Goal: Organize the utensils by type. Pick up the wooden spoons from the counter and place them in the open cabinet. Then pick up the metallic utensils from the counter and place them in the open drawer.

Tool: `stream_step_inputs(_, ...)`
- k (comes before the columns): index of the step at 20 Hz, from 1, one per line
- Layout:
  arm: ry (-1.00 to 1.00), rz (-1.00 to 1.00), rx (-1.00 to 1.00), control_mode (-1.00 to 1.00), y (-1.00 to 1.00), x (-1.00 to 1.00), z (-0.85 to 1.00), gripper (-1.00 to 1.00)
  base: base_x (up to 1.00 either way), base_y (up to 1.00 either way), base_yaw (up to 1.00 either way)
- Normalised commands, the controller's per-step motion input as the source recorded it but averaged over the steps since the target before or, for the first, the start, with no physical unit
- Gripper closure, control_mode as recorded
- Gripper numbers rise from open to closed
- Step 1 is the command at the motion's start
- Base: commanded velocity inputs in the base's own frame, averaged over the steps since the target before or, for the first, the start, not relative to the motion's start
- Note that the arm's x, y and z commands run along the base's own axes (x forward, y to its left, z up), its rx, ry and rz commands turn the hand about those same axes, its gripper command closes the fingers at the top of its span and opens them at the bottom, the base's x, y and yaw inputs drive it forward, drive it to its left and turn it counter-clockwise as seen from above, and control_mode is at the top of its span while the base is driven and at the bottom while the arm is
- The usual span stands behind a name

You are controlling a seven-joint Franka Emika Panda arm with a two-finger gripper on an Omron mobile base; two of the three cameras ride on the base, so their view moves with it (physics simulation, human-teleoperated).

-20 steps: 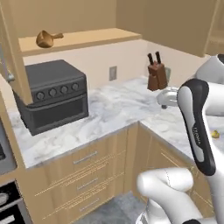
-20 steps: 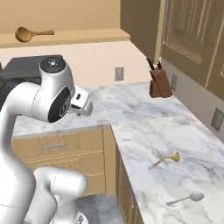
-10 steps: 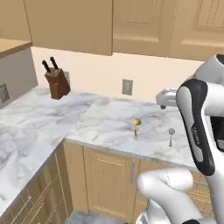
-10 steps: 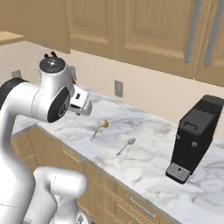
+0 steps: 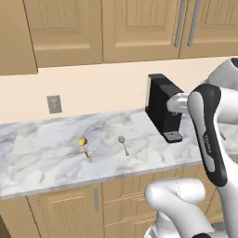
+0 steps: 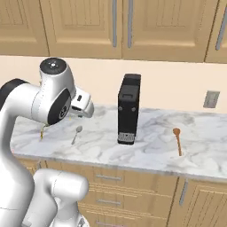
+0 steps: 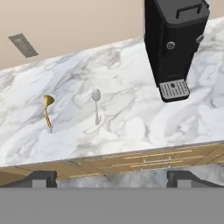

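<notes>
Hand view: end effector (image 7: 112, 178) fingers apart, empty, above white marble counter (image 7: 131, 118); small silver spoon (image 7: 96, 104) centre-left, gold-yellow utensil (image 7: 47, 109) left, black coffee machine (image 7: 175, 43) upper right.

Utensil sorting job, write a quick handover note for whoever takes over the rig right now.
Pincer: open, holding nothing, up above the counter.
Silver spoon and gold utensil lie side by side on the marble, apart, left of the coffee machine.
A wooden spoon lies on the counter right of the machine.
Done: one wooden spoon stowed in the open cabinet.
Left: wooden spoon to cabinet, both metal pieces to drawer.
</notes>
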Motion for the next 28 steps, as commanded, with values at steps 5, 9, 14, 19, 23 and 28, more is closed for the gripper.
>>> stream_step_inputs(5,0.00,0.00,0.00,1.00,0.00,0.00,0.00,-1.00,0.02,-0.69,-0.53)
stream_step_inputs(9,0.00,0.00,0.00,1.00,0.00,0.00,0.00,-1.00,0.25,-0.78,-0.29)
stream_step_inputs(14,0.00,0.00,0.00,1.00,0.00,0.00,0.00,-1.00,0.49,-0.62,-0.02)
stream_step_inputs(19,0.00,0.00,0.00,1.00,0.00,0.00,0.00,-1.00,0.66,-0.30,0.35)
stream_step_inputs(23,0.00,0.00,0.00,1.00,0.00,0.00,0.00,-1.00,0.57,-0.22,0.54)
stream_step_inputs(28,0.00,0.00,0.00,1.00,0.00,0.00,0.00,-1.00,0.36,-0.07,0.13)
